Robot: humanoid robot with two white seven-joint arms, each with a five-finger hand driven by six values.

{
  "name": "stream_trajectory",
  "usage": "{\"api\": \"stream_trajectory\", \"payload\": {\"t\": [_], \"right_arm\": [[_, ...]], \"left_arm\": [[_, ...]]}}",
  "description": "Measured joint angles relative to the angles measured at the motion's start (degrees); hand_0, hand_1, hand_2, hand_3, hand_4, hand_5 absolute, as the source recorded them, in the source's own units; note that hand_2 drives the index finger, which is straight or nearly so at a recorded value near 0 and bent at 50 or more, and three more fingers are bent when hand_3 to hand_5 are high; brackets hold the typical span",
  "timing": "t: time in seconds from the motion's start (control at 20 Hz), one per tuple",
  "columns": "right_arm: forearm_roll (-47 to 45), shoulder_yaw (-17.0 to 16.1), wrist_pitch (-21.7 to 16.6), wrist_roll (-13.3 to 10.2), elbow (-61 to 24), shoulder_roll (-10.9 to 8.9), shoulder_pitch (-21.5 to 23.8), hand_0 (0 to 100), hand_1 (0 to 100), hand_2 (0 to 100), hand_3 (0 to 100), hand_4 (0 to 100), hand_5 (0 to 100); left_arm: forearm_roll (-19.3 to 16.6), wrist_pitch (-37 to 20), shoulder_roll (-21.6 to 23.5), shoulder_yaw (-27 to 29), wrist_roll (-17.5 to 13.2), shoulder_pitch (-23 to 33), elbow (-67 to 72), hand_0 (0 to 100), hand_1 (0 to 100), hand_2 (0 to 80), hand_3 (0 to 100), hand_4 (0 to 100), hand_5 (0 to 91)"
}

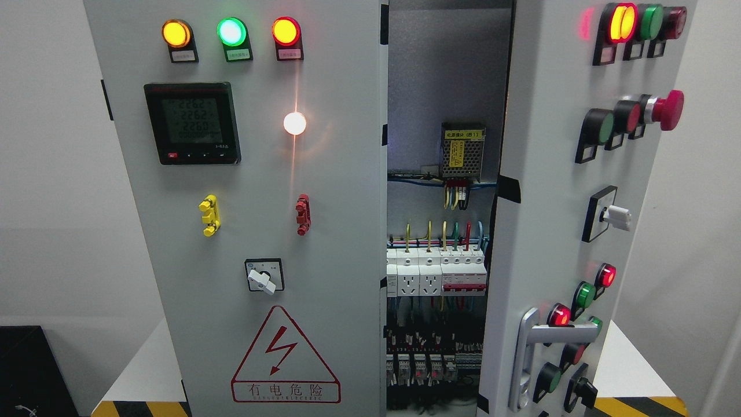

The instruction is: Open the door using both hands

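A grey electrical cabinet fills the head view. Its right door [556,231] is swung partly open toward me, hinged on the right, with a silver lever handle [556,336] sticking out near its lower left edge. The left door [260,231] looks closed and carries three lit lamps, a digital meter [192,123] and a rotary switch [264,275]. Between the doors the gap shows the inside: a power supply [462,152], breakers [435,273] and wiring. Neither of my hands or arms shows in the view.
The open door carries protruding buttons, a red mushroom stop button [668,110] and a white selector knob [615,217]. The cabinet stands on a white platform [145,365] with yellow-black hazard tape at its front edge. A black box [29,370] sits at the lower left.
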Motion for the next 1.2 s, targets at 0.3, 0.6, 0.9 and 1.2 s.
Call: {"api": "stream_trajectory", "payload": {"t": [0.3, 0.6, 0.9, 1.2], "right_arm": [[0.0, 0.0, 0.0, 0.1, 0.0, 0.0, 0.0, 19, 0, 0, 0, 0, 0], [0.0, 0.0, 0.0, 0.2, 0.0, 0.0, 0.0, 19, 0, 0, 0, 0, 0], [0.0, 0.0, 0.0, 0.2, 0.0, 0.0, 0.0, 19, 0, 0, 0, 0, 0], [0.0, 0.0, 0.0, 0.2, 0.0, 0.0, 0.0, 19, 0, 0, 0, 0, 0]], "left_arm": [[0.0, 0.0, 0.0, 0.0, 0.0, 0.0, 0.0, 0, 0, 0.0, 0, 0, 0.0], [0.0, 0.0, 0.1, 0.0, 0.0, 0.2, -0.7, 0, 0, 0.0, 0, 0, 0.0], [0.0, -0.1, 1.0, 0.0, 0.0, 4.3, -6.4, 0, 0, 0.0, 0, 0, 0.0], [-0.1, -0.1, 2.7, -0.1, -0.2, 7.7, -14.9, 0, 0, 0.0, 0, 0, 0.0]]}}
